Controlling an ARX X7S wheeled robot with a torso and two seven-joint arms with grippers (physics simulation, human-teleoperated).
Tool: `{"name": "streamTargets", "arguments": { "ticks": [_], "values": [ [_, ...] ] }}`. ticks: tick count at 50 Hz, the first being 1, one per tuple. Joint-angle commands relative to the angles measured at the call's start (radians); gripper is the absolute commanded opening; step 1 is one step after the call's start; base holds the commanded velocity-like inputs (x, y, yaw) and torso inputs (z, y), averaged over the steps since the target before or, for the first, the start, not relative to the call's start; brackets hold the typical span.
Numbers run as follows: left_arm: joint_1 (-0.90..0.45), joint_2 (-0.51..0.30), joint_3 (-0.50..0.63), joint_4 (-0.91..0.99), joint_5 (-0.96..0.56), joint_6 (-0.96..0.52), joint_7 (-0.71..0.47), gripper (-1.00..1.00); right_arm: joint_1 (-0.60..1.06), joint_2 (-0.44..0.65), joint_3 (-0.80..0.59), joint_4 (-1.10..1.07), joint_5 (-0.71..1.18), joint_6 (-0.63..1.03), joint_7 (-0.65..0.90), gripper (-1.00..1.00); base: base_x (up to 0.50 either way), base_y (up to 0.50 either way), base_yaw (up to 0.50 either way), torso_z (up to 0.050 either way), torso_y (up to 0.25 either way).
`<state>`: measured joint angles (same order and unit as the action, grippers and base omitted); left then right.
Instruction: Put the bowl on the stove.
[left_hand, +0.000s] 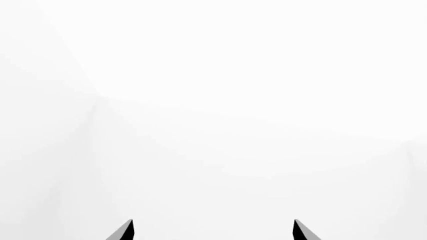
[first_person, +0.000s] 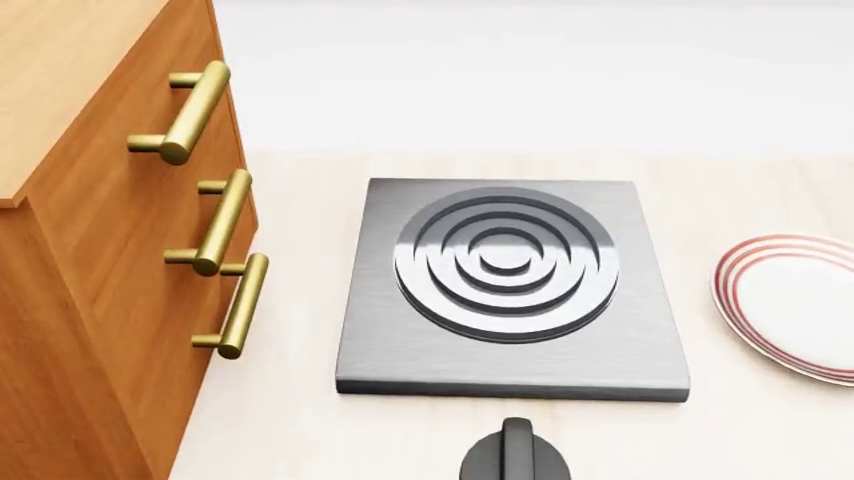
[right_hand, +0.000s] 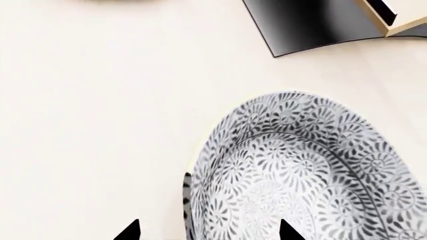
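Right claw (right_hand: 203, 231) tips only, straddling bowl (right_hand: 300, 170) rim.

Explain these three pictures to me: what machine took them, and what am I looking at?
They are simulator renders from a wheeled robot with two arms, steered by a person. One camera sits on its head, one near each arm's end effector.

The head view looks down on a pale counter. On it lie the stove, a dark slab with a ringed burner, a black knob in front of it, a red-ringed plate to its right, and a wooden cabinet with brass handles on the left.

The left wrist view shows only blank white and the left end effector, open and empty.

The right wrist view shows the patterned bowl. The right end effector is open astride its rim; whether it touches, I cannot tell. The bowl is not on the stove yet.
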<state>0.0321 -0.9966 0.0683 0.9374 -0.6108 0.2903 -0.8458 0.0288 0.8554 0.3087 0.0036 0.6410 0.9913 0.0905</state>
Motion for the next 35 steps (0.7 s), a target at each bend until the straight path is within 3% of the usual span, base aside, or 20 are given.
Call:
{"name": "streamTargets", "arguments": {
  "ticks": [1,4,5,17,35],
  "values": [
    [-0.002,0.018,-0.023,0.003,0.014,-0.013,0.019,1.0,-0.021,-0.028,0.016,-0.001,-0.007,-0.011,-0.018,1.0,0.0,0.0,0.0,0.0,0.0],
    [-0.003,0.019,-0.021,0.002,0.015,-0.014,0.019,1.0,-0.037,-0.026,0.016,-0.017,-0.011,-0.018,-0.019,1.0,0.0,0.0,0.0,0.0,0.0],
    [-0.004,0.019,-0.022,0.002,0.013,-0.013,0.019,1.0,-0.041,-0.025,0.013,-0.019,-0.016,-0.025,-0.019,-1.0,0.0,0.0,0.0,0.0,0.0],
    [0.003,0.016,-0.029,0.001,0.014,-0.009,0.017,1.0,-0.05,0.007,0.022,-0.076,-0.01,-0.025,-0.031,-1.0,0.0,0.0,0.0,0.0,0.0],
    [0.01,0.017,-0.031,-0.002,0.016,-0.005,0.017,1.0,-0.195,0.108,0.264,-0.266,0.073,0.078,-0.068,-1.0,0.0,0.0,0.0,0.0,0.0]
  ]
}}
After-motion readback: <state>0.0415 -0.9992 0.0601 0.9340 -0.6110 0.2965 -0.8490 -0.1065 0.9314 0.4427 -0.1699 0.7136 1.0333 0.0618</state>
